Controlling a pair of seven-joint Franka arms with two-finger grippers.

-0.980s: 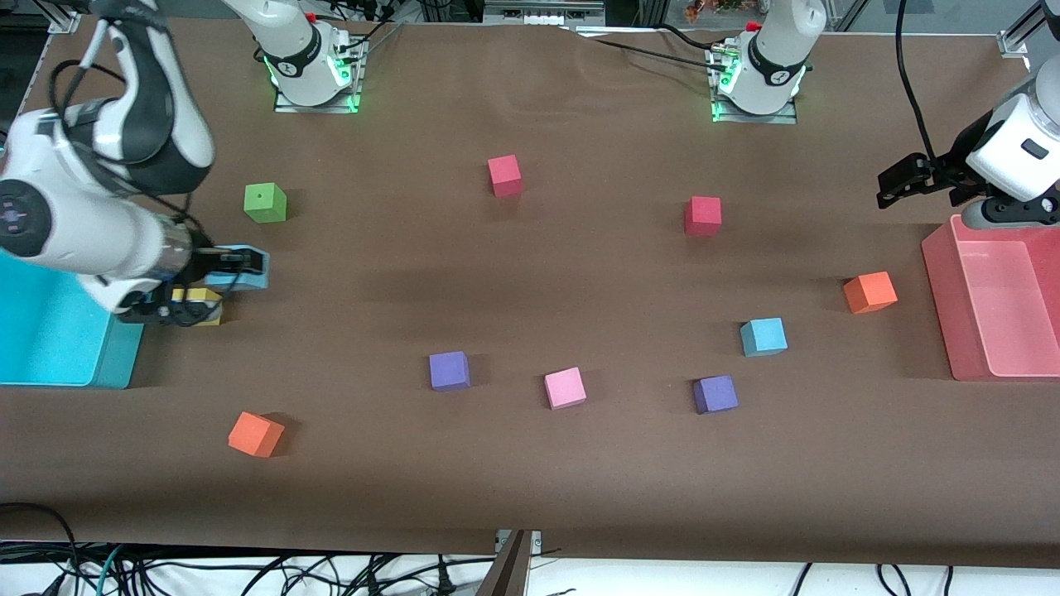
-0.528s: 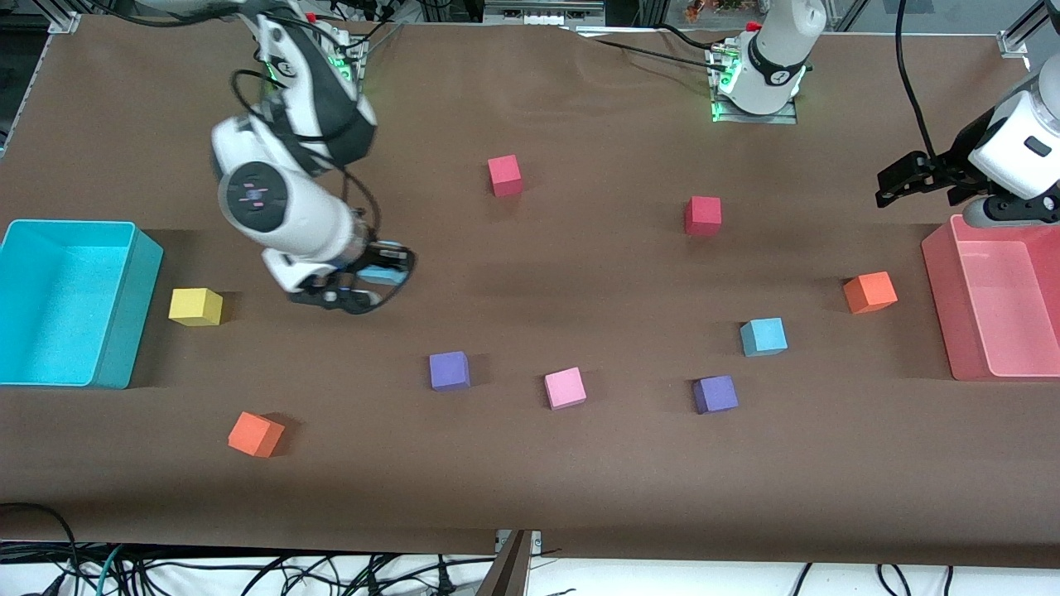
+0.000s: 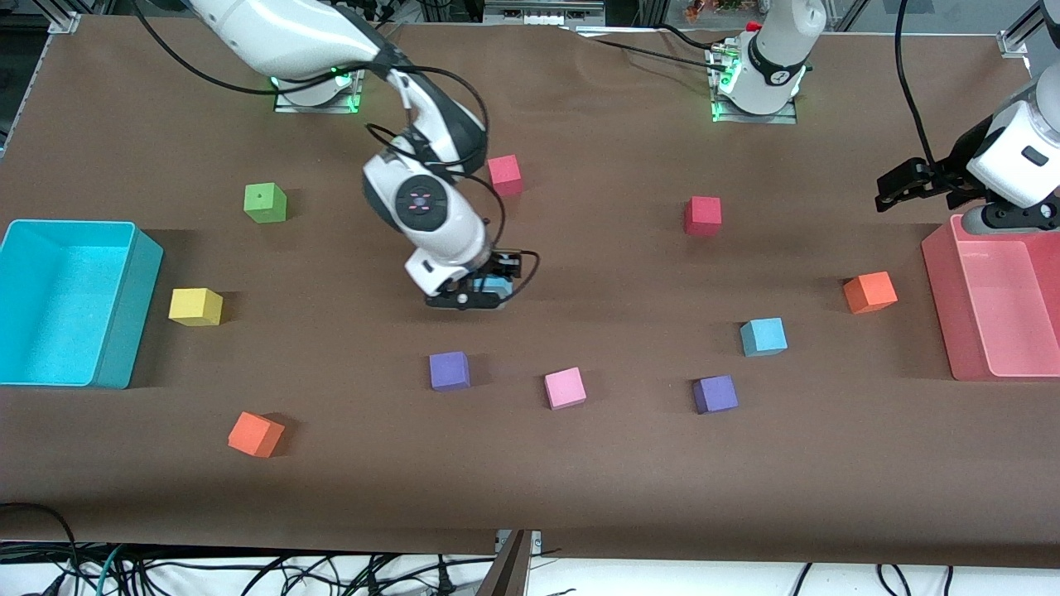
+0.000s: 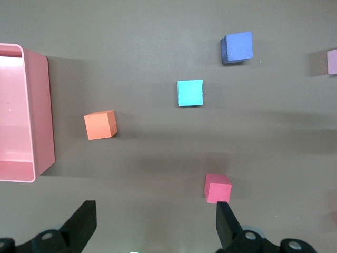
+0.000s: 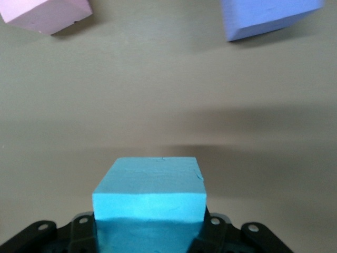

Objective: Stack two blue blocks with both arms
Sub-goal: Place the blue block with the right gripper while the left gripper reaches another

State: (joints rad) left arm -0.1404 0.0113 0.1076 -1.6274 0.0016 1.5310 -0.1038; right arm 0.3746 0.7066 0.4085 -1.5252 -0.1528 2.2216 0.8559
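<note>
Right gripper (image 3: 479, 291), clamping a blue block (image 5: 150, 196), has moved from the turquoise bin (image 3: 124, 298) toward table centre; left gripper (image 4: 152, 224) is waiting open above the pink bin (image 3: 940, 281).

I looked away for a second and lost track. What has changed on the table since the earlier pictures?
The right gripper, shut on one blue block, has carried it from beside the turquoise bin toward the table's middle, uncovering the yellow cube. The left gripper still waits open by the pink bin; the other blue block has not moved.
</note>
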